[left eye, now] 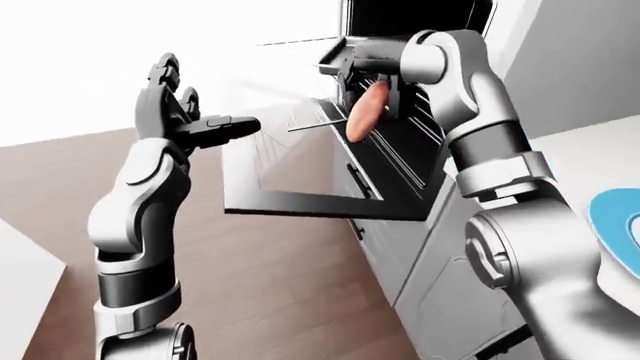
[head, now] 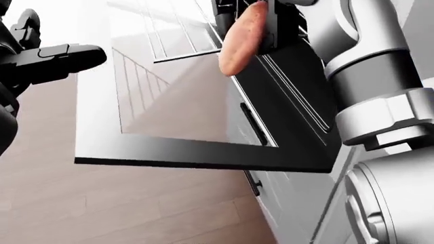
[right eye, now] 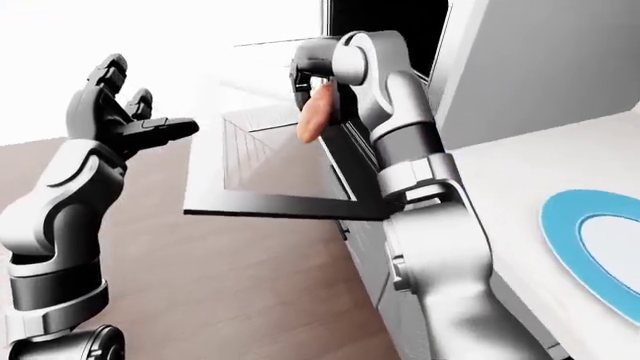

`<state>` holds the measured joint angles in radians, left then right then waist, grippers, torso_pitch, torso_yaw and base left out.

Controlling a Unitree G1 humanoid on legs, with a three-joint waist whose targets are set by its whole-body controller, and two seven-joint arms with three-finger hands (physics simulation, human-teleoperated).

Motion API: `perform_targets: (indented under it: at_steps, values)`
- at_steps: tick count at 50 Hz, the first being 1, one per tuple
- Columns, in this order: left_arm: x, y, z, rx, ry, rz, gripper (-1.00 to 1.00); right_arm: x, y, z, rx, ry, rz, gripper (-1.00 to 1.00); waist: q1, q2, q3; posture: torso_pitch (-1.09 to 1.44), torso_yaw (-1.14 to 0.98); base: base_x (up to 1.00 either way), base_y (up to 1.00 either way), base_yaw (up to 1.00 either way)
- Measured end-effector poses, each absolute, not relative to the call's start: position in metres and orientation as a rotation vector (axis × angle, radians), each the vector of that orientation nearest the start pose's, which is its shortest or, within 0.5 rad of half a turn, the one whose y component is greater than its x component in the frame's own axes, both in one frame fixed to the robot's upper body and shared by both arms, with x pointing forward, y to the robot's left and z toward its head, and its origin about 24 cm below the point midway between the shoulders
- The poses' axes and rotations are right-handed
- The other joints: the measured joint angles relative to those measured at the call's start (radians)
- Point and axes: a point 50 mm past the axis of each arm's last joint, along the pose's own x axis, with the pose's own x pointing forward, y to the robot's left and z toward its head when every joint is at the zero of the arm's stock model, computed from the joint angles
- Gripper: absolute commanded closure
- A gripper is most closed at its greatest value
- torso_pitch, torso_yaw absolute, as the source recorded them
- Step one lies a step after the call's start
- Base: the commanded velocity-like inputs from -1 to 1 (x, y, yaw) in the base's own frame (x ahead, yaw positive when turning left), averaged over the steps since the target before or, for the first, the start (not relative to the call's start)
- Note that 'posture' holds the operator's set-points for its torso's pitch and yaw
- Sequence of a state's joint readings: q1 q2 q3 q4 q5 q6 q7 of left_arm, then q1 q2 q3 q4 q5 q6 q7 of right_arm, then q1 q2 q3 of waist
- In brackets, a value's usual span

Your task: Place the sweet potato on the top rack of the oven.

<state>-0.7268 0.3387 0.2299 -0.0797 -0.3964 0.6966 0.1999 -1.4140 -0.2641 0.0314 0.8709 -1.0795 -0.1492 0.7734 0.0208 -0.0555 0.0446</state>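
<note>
— What is the oven door [head: 203,152] like?
— Glossy glass in a dark matt frame; thin metal rack wires [head: 169,30] show beyond it.
— And the floor [left eye: 300,285]?
— Wood planks, brown, satin sheen.
— The arms?
— Smooth brushed-looking grey metal shells; the left hand [left eye: 185,124] and right hand [left eye: 368,79] are black, matt plastic.
— The sweet potato [head: 242,36]?
— Dull, smooth orange-pink skin.
— The surface [right eye: 520,195]?
— White, matt; the plate [right eye: 590,244] on it looks glazed blue.

We cannot make out where the top rack of the dark oven cavity [left eye: 415,15] is. The right hand [head: 254,20] is cut by the head view's top edge, the blue plate [right eye: 590,247] by the eye views' right edge.
</note>
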Motion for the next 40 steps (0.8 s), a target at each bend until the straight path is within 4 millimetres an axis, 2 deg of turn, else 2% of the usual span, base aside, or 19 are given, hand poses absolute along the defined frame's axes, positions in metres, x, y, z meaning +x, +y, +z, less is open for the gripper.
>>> perform_targets:
  at_steps: [1, 5, 9, 12, 14, 15, 17, 21, 23, 25, 28, 30, 31, 33, 35, 37, 40]
  values:
    - [0.339, 0.202, 0.234, -0.121, -0.143, 0.115, -1.00, 0.407, -0.092, 0.305, -1.543, -0.112, 0.508, 1.00, -0.010, -0.009, -0.007, 0.00, 0.00, 0.00, 0.00, 1.00]
    - [0.340, 0.196, 0.227, -0.118, -0.111, 0.084, -1.00, 0.410, -0.101, 0.296, -1.536, -0.058, 0.512, 1.00, -0.005, -0.001, -0.004, 0.00, 0.00, 0.00, 0.00, 1.00]
    - [0.339, 0.199, 0.230, -0.120, -0.121, 0.097, -1.00, 0.409, -0.100, 0.298, -1.542, -0.068, 0.509, 1.00, -0.002, 0.050, 0.004, 0.00, 0.00, 0.00, 0.00, 0.89]
    - [0.337, 0.202, 0.233, -0.118, -0.143, 0.111, -1.00, 0.408, -0.097, 0.298, -1.546, -0.083, 0.515, 1.00, -0.004, 0.089, -0.001, 0.00, 0.00, 0.00, 0.01, 0.28]
    - [0.336, 0.205, 0.237, -0.119, -0.165, 0.125, -1.00, 0.407, -0.094, 0.301, -1.553, -0.097, 0.517, 1.00, -0.020, 0.113, 0.004, 0.00, 0.00, 0.00, 0.00, 0.00]
    - [0.336, 0.205, 0.239, -0.119, -0.171, 0.127, -1.00, 0.407, -0.093, 0.304, -1.551, -0.101, 0.512, 1.00, -0.026, 0.133, 0.002, 0.00, 0.00, 0.00, 0.00, 0.00]
    - [0.338, 0.205, 0.234, -0.119, -0.153, 0.129, -1.00, 0.407, -0.094, 0.304, -1.546, -0.100, 0.510, 1.00, -0.031, 0.110, 0.016, 0.00, 0.00, 0.00, 0.00, 0.00]
    - [0.340, 0.204, 0.222, -0.115, -0.097, 0.127, -1.00, 0.409, -0.098, 0.305, -1.546, -0.084, 0.496, 1.00, -0.036, 0.085, 0.028, 0.00, 0.00, 0.00, 0.00, 0.00]
    - [0.340, 0.202, 0.222, -0.113, -0.092, 0.119, -1.00, 0.409, -0.100, 0.307, -1.545, -0.082, 0.481, 1.00, -0.039, 0.065, 0.028, 0.00, 0.00, 0.00, 0.00, 0.00]
    - [0.340, 0.200, 0.224, -0.115, -0.101, 0.109, -1.00, 0.410, -0.102, 0.310, -1.546, -0.079, 0.465, 1.00, -0.038, 0.069, 0.025, 0.00, 0.00, 0.00, 0.00, 0.00]
    - [0.340, 0.198, 0.228, -0.115, -0.120, 0.098, -1.00, 0.412, -0.108, 0.316, -1.545, -0.066, 0.441, 1.00, -0.033, 0.082, 0.007, 0.00, 0.00, 0.00, -0.09, 0.00]
    - [0.339, 0.199, 0.230, -0.115, -0.127, 0.102, -1.00, 0.412, -0.109, 0.318, -1.548, -0.061, 0.435, 1.00, -0.029, 0.082, -0.004, 0.00, 0.00, 0.08, -0.26, 0.00]
    - [0.338, 0.201, 0.231, -0.116, -0.131, 0.109, -1.00, 0.412, -0.108, 0.320, -1.551, -0.063, 0.434, 1.00, -0.027, 0.085, -0.003, 0.00, 0.00, 0.18, -0.40, 0.00]
    - [0.337, 0.204, 0.231, -0.117, -0.130, 0.122, -1.00, 0.412, -0.106, 0.325, -1.558, -0.071, 0.435, 1.00, -0.024, 0.108, -0.003, 0.00, 0.00, 0.20, -0.42, 0.00]
    - [0.337, 0.204, 0.234, -0.115, -0.137, 0.126, -1.00, 0.411, -0.106, 0.333, -1.561, -0.085, 0.420, 1.00, -0.021, 0.119, -0.014, 0.00, 0.00, 0.21, -0.43, 0.00]
    - [0.336, 0.204, 0.240, -0.113, -0.161, 0.123, -1.00, 0.409, -0.108, 0.343, -1.562, -0.108, 0.391, 1.00, -0.015, 0.108, -0.017, 0.00, 0.00, 0.21, -0.42, 0.00]
    - [0.336, 0.205, 0.244, -0.115, -0.182, 0.125, -1.00, 0.408, -0.109, 0.354, -1.564, -0.129, 0.364, 1.00, 0.000, 0.068, -0.008, 0.00, 0.00, 0.22, -0.42, 0.00]
